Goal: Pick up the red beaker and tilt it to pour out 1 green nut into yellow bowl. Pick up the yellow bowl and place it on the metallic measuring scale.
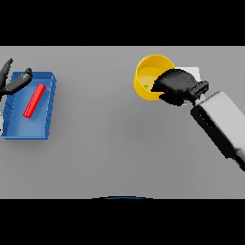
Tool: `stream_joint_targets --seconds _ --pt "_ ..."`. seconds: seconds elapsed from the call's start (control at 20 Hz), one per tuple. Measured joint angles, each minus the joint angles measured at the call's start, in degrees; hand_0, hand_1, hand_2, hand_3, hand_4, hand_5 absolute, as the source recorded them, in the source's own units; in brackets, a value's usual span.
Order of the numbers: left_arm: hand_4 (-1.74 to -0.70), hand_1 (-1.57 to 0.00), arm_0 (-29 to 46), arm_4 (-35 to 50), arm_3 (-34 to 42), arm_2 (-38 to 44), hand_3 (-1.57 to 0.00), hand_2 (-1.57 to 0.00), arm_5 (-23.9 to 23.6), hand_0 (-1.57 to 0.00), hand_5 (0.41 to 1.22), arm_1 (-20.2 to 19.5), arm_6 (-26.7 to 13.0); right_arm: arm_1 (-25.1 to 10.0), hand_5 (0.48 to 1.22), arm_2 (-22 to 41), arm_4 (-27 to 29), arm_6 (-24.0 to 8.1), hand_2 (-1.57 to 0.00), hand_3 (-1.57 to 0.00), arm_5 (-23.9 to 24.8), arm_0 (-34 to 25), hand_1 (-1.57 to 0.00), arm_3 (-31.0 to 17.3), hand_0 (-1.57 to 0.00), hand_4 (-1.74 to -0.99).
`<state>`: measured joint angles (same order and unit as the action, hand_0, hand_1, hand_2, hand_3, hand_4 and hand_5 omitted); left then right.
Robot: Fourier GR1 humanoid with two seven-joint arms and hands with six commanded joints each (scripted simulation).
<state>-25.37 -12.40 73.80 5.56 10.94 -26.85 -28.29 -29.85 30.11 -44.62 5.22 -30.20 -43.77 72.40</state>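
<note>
**Right hand on yellow bowl at far right of grey table**

Head view, looking down on flat grey table (119, 143).

Round yellow bowl (149, 72) toward far right corner of table, partly over pale metallic measuring scale (193, 72), of which only one corner visible beyond bowl's right rim. Whether bowl resting on scale or raised above it: cannot tell. Small green nut (145, 87) inside bowl, low against near-left inner wall.

Dark right hand (174, 86) at bowl's near-right rim, fingers curled over rim and down into bowl, gripping its wall; thumb side hidden behind hand. White and grey right forearm (222, 127) running from hand toward table's right edge and near side.

Rectangular blue tray (48, 107) at left edge of table, long axis roughly front to back, slightly skewed. Slim red bar-shaped object (34, 100) lying flat on tray floor, diagonal, far end leaning right. No beaker shape recognisable in it from this angle.

Dark left hand (14, 83) at far-left corner of tray, above or on its rim, fingers straight and spread, nothing held. One finger pointing up past tray's far edge, another reaching right over tray interior, tip short of red object, not touching.

Bowl and tray well apart, bare grey surface between.
</note>
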Motion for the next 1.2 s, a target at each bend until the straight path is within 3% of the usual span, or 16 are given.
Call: stream_joint_targets --seconds 0.25,0.5,0.7,0.85,1.2 --pt "-0.85 0.00 -0.1 0.2 0.9 0.0 0.00 0.00 -0.2 0.00 0.754 0.4 -2.6 -2.0 1.221 -2.3 -1.0 2.4 -1.55 -1.16 5.7 -2.4 -1.57 -8.7 -1.57 -1.741" --pt "-0.86 0.00 0.6 0.6 1.9 0.5 0.00 0.00 -0.5 0.00 0.768 0.3 -3.8 -1.3 1.221 -3.9 -1.6 2.5 -1.53 -1.16 10.2 -4.1 -1.57 -18.3 -1.57 -1.741" --pt "-0.86 0.00 0.1 -0.1 1.8 0.0 0.00 0.00 -0.5 0.00 0.789 0.2 -5.0 -0.6 1.221 -4.6 -1.9 4.3 -1.45 -1.24 13.5 -5.2 -1.57 -25.8 -1.57 -1.741" --pt "-0.86 0.00 -0.1 -0.4 1.7 -0.3 0.00 0.00 -0.8 0.00 0.804 0.6 -4.7 0.4 1.221 -4.9 -1.8 5.9 -1.40 -1.34 14.7 -6.1 -1.57 -30.0 -1.57 -1.741" --pt "-0.84 0.00 0.8 0.1 2.3 -0.4 0.00 0.00 -0.2 0.00 0.788 0.7 -4.6 2.1 1.221 -5.2 -2.1 5.9 -1.38 -1.42 16.6 -7.2 -1.57 -36.8 -1.57 -1.741"
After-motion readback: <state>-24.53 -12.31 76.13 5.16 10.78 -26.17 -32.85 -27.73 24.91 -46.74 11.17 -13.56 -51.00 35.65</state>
